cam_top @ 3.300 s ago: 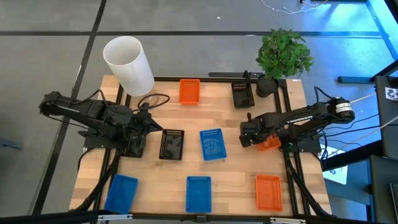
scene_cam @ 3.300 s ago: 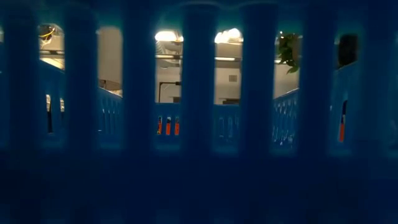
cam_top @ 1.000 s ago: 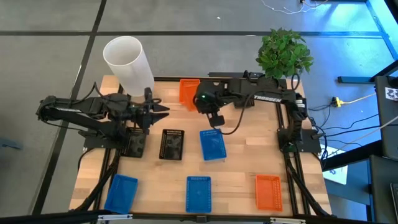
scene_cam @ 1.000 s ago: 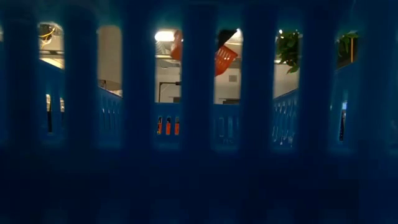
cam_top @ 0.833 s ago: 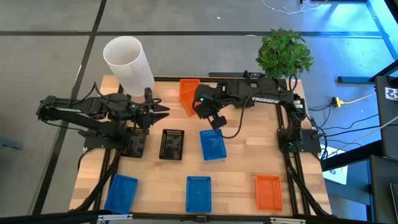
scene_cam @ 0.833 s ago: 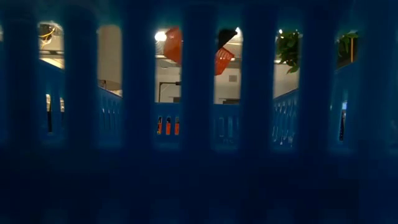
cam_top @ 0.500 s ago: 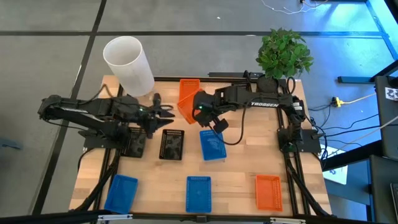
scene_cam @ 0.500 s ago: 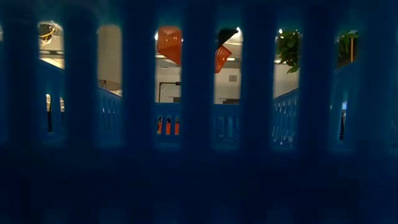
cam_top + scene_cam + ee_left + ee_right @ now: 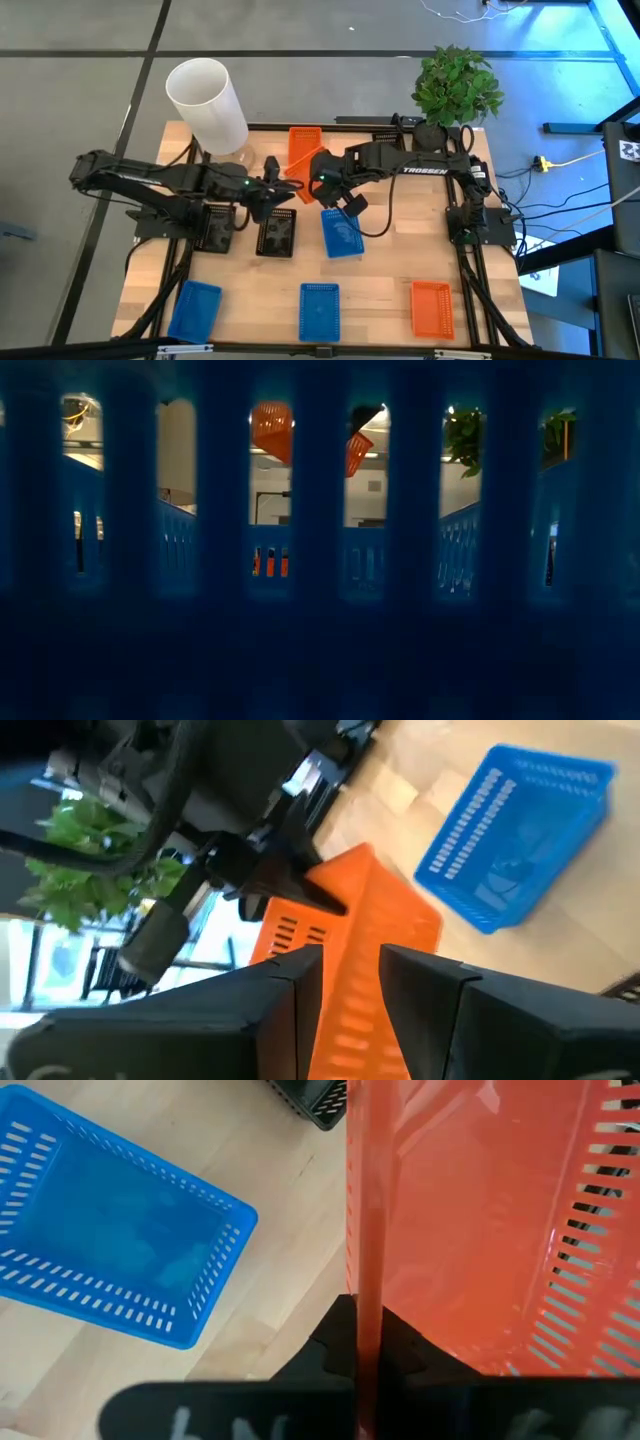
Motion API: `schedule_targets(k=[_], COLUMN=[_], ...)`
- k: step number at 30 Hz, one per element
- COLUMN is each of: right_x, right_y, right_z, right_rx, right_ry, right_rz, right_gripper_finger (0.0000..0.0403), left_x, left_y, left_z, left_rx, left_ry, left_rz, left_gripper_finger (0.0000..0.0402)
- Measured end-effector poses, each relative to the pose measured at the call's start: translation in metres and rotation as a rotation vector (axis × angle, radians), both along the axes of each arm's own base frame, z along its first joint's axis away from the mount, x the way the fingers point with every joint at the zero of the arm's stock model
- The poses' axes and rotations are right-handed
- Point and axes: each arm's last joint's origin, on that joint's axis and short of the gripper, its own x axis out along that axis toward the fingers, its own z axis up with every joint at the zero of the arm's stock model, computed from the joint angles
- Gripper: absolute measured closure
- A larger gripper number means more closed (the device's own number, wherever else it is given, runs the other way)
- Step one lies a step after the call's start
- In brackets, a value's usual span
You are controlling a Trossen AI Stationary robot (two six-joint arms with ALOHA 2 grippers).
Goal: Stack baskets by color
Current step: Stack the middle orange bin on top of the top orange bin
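An orange basket (image 9: 300, 158) hangs tilted above the table's far middle, with my right gripper (image 9: 312, 176) shut on it. The low view shows it high up through the slots (image 9: 272, 430). My left gripper (image 9: 285, 188) is open and reaches in level from the left. Its fingers (image 9: 290, 990) are by the basket's lower edge (image 9: 350, 970). A second orange basket (image 9: 270, 563) sits low at the far edge. Blue baskets (image 9: 341, 232), (image 9: 319, 310), (image 9: 195, 308), a black one (image 9: 276, 232) and an orange one (image 9: 432, 308) rest flat on the table. My right gripper pinches one wall of the orange basket at its rim (image 9: 365, 1280) between its two fingers, slanting down from above. The basket is lifted clear and tipped steeply on edge. My left gripper is by the basket's opposite edge (image 9: 345, 945); whether its fingers touch it, I cannot tell.
A tall white cylinder (image 9: 207, 103) stands at the far left corner and a potted plant (image 9: 455, 90) at the far right. Another black basket (image 9: 215, 228) lies under the left arm. A blue basket wall (image 9: 320, 640) fills the low view.
My right gripper has rolled, risen and moved well toward the far left, so the orange basket has tipped from nearly edge-on to steeply tilted. My left gripper has moved toward the table's right, until its open fingers are near the held basket's edge.
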Motion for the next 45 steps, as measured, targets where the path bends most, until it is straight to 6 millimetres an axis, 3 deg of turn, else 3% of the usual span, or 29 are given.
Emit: schedule_targets(k=[11,35,45], right_x=[0.0,-0.001,-0.001], right_y=[0.0,0.0,0.0], right_z=[0.0,-0.001,-0.001], right_rx=[-0.01,-0.013,-0.016], right_ry=[0.005,0.018,0.017], right_rz=[0.028,0.029,0.028], right_gripper_finger=[0.0403,0.0403,0.0403], left_x=[0.0,0.021,0.021], left_y=[0.002,0.003,0.002], left_z=[0.0,-0.026,-0.028], left_rx=[0.02,0.066,0.064], left_ry=[-0.005,0.12,0.134], left_rz=[0.073,0.15,0.137], left_gripper_finger=[0.0306,0.0309,0.0394])
